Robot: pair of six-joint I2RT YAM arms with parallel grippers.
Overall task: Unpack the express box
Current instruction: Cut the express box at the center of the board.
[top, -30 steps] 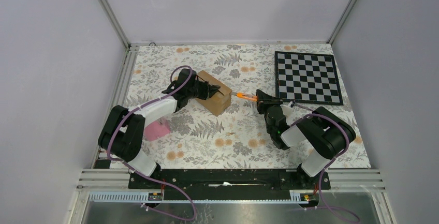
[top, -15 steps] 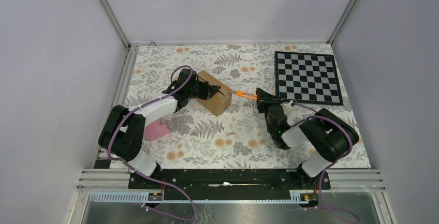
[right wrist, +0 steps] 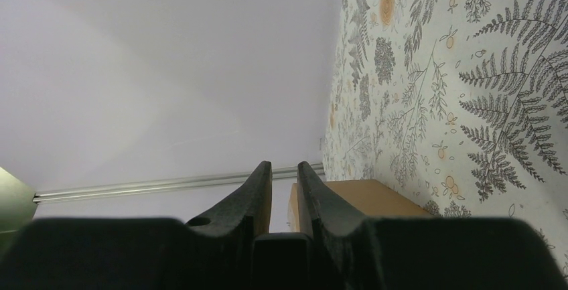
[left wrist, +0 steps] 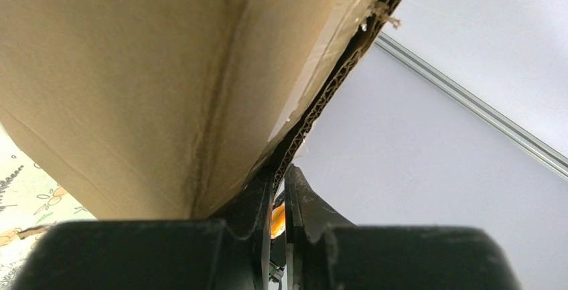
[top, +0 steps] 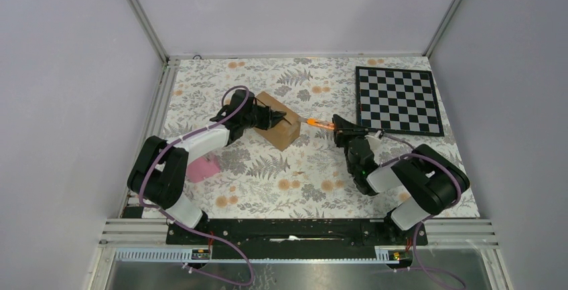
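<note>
Left gripper [left wrist: 280, 175] pinches a flap edge of the express box [top: 284, 137] — at its 3 o'clock, right gripper [top: 339, 127] clamps the orange cutter [top: 320, 124].

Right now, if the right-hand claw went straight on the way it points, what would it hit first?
The express box. The right gripper points toward it, and the orange cutter it holds sticks out ahead, so the cutter's tip would probably touch the cardboard first.
</note>
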